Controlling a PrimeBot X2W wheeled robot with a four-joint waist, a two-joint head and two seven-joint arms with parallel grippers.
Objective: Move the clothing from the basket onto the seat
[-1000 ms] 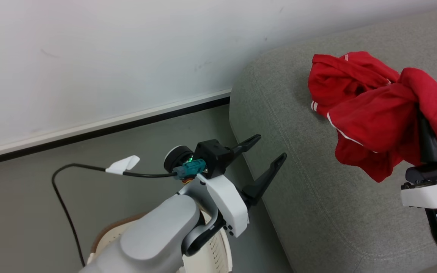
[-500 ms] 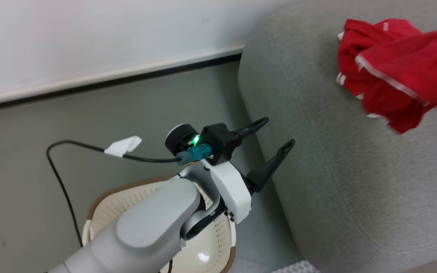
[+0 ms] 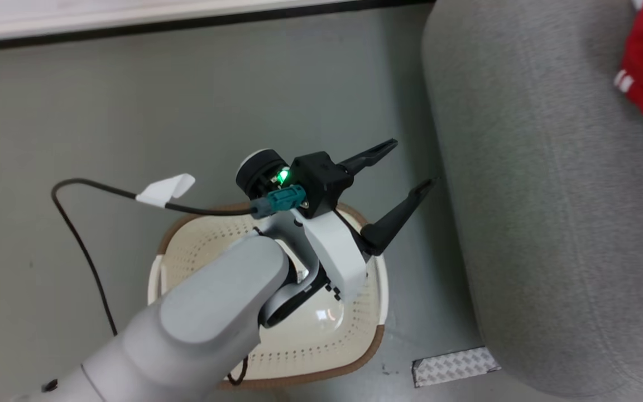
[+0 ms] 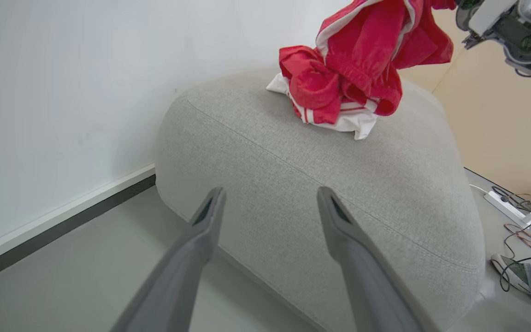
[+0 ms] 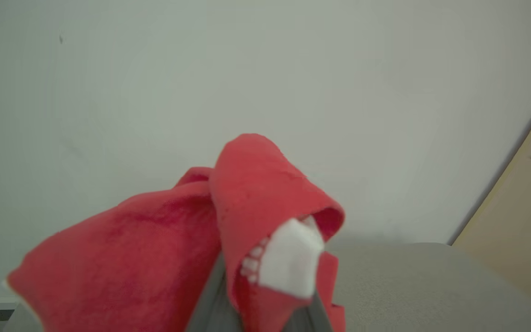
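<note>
My right gripper (image 5: 261,299) is clamped on the clothing (image 4: 348,78). The bunch slants down to the left from the gripper, bottom end touching the seat (image 4: 316,184), far right. My left gripper (image 3: 411,163) is spread wide and empty, forearm over the basket (image 3: 187,245), fingers pointing right.

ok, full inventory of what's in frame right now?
red fabric clothing with white stripes: one bundle, red and white, lower part on the sofa, top lifted
light grey upholstered sofa: one, grey, right of the basket
cream-white perforated plastic basket with brown rim: one, on the floor under the left arm, no clothing in the visible part
black cable with white tag: one, runs from the left wrist
metal tread plate: one, silver, on the floor by the sofa
white power strip: one, on the floor beyond the sofa
left gripper: open, empty
right gripper: shut on the clothing
</note>
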